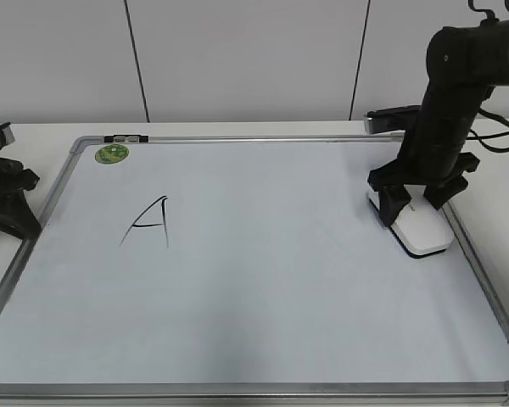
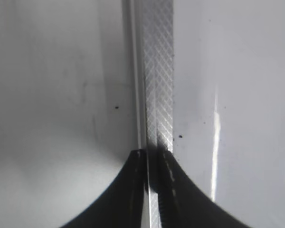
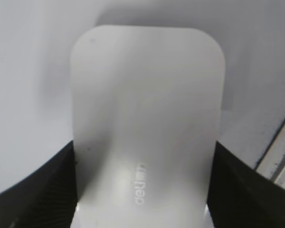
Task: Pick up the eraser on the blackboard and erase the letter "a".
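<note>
The blackboard [image 1: 280,280] is a white dry-erase board with a silver frame, lying flat on the table. The white eraser [image 1: 424,231] lies on it near the right frame. My right gripper [image 1: 417,203] stands over its far end, one finger against each long side. In the right wrist view the eraser [image 3: 147,85] fills the space between the two fingers [image 3: 143,147], and grey lettering shows on its top. No small letter "a" is visible anywhere. My left gripper [image 1: 25,222] rests at the board's left frame, shut and empty.
A large black capital "A" [image 1: 148,222] is written on the left half of the board. A round green sticker [image 1: 112,153] sits in the far left corner. The left wrist view shows the silver frame strip [image 2: 156,71] running between the nearly closed fingers [image 2: 154,152].
</note>
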